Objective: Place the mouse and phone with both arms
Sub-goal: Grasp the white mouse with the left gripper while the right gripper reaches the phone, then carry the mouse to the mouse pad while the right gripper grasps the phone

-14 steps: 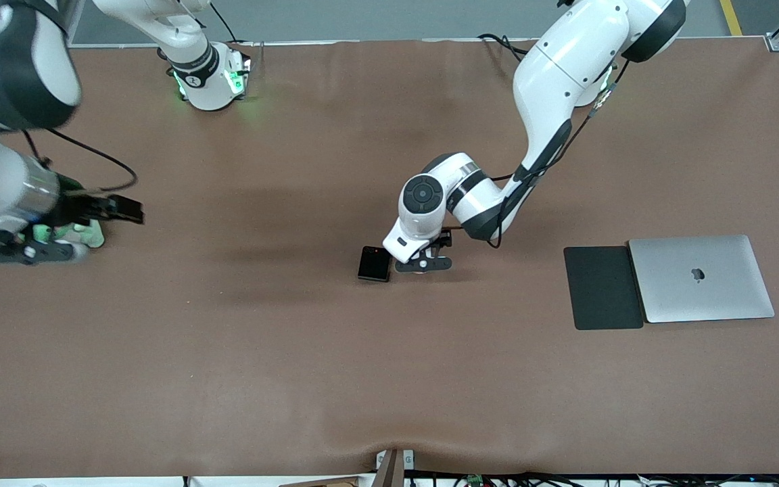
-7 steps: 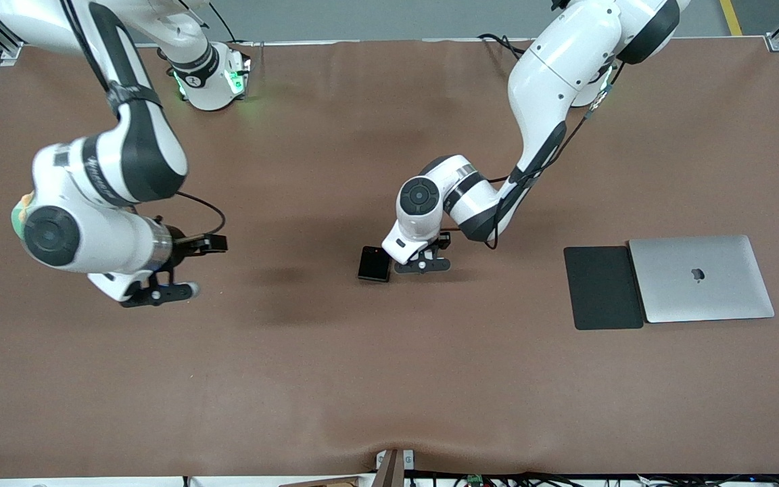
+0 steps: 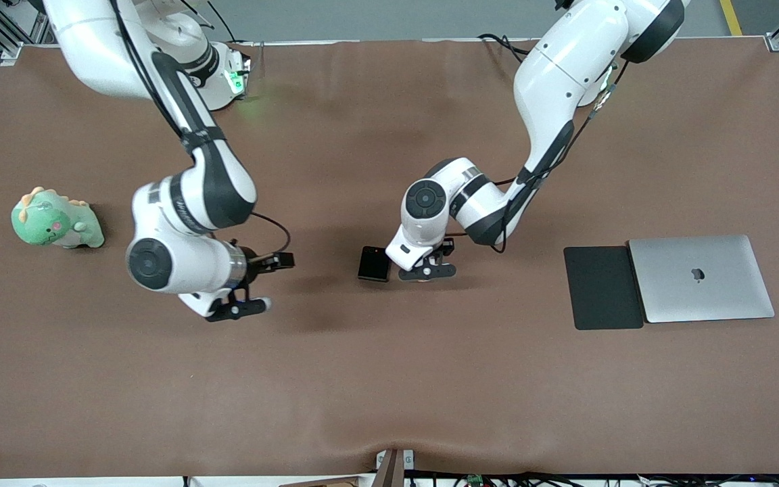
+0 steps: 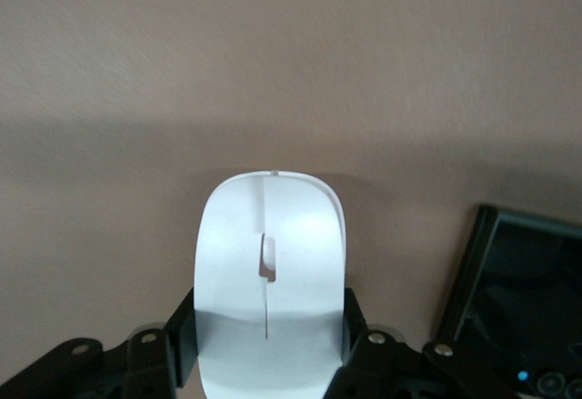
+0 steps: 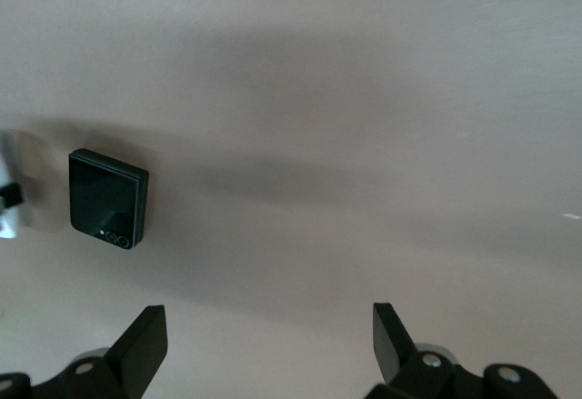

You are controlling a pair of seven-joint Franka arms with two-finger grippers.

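Now our left gripper [image 4: 268, 363] pinches the mouse [image 4: 271, 276] beside the phone [image 3: 374, 263], while our right gripper [image 5: 270, 340] hangs spread over the table [image 3: 389, 379], likely phone-bound.

The white oval mouse [image 4: 271, 285] sits clamped between the left hand's [image 4: 269, 349] fingers. The glossy black folded phone [image 3: 374, 263] lies flat on the worktop [image 3: 389, 379] just beside it.

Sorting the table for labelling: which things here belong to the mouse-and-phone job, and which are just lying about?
Job: mouse, clamped in left gripper; phone on the table beside it; right gripper, open.
Lying about: laptop, dark pad, green plush toy.
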